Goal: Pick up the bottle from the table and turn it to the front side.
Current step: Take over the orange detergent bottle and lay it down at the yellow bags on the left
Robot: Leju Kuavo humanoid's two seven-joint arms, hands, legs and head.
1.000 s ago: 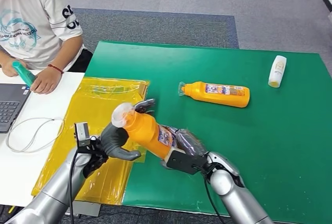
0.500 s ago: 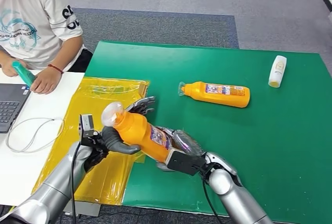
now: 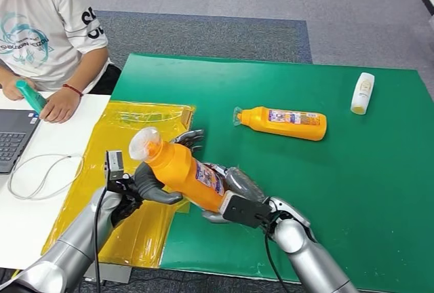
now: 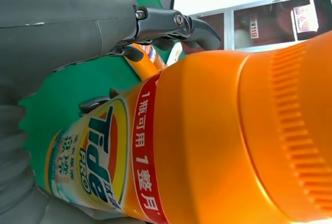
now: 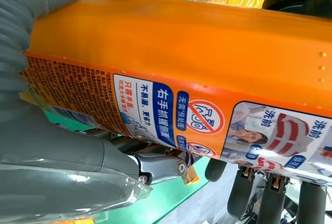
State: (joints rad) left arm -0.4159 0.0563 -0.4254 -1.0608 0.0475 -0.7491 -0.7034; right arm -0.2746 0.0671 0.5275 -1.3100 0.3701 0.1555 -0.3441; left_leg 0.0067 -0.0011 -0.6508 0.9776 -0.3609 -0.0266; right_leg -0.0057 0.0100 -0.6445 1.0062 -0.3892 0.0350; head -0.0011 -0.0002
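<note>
An orange plastic detergent bottle [image 3: 183, 171], lifted above the green bench [image 3: 327, 191], is grasped by the right hand [image 3: 237, 194] and left hand [image 3: 151, 183]; its cap has risen slightly, suggesting rotation is underway.

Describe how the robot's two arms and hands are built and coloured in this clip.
Both arms are silver metal tubes with rounded joints. A black cable runs along the left arm and another loops at the right arm by the wrist. Each wrist carries a small black camera bracket. The left hand and the right hand are dark grey, with a ribbed grey cover, a thick grey thumb and darker fingers.
</note>
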